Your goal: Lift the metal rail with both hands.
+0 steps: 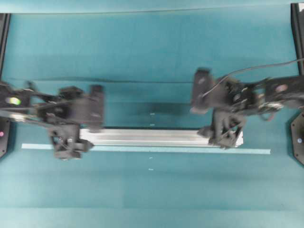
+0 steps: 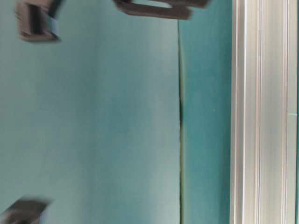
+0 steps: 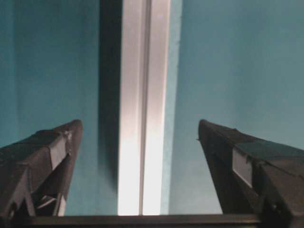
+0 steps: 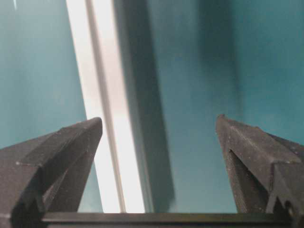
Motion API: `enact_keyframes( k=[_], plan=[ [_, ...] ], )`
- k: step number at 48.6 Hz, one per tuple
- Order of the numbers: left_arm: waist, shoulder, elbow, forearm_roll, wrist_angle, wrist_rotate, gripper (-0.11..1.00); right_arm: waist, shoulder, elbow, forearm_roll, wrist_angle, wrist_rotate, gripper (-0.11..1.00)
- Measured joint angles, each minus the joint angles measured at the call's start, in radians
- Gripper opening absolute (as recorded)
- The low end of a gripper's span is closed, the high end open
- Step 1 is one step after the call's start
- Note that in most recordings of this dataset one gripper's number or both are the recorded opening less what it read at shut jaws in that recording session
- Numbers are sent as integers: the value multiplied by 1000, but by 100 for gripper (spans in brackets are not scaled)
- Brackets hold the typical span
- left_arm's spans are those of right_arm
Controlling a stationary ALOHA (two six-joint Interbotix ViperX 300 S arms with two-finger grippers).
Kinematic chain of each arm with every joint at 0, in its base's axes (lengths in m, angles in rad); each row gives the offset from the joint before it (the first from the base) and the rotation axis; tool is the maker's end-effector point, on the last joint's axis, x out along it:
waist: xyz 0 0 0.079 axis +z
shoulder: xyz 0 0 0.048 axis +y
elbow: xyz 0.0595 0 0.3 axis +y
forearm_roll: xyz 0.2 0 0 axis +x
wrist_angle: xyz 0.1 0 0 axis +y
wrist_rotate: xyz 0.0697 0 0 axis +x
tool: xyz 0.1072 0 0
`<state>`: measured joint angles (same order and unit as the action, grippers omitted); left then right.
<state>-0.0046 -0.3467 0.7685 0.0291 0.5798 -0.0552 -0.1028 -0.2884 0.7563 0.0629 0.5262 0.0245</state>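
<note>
The metal rail (image 1: 152, 137) is a long silver grooved bar lying left to right across the middle of the teal table. My left gripper (image 1: 70, 142) is over its left end and my right gripper (image 1: 224, 134) is over its right end. In the left wrist view the rail (image 3: 142, 118) runs midway between the wide-open jaws of the left gripper (image 3: 140, 124), touching neither. In the right wrist view the rail (image 4: 102, 95) lies close to the left finger (image 4: 71, 152) of the open right gripper (image 4: 159, 119). The rail also shows in the table-level view (image 2: 264, 116).
A thin pale tape strip (image 1: 142, 149) lies flat along the rail's near side and reaches past both its ends. A seam in the mat (image 2: 180, 116) runs parallel to the rail. Black frame posts (image 1: 297, 28) stand at the table's side edges.
</note>
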Motion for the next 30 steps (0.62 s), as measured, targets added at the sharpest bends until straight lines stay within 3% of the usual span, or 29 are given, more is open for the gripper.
enact_keyframes(
  k=[30],
  plan=[
    [0,-485,175,0,-175,2,95,3,-334,149,-2,-232,0,97]
  ],
)
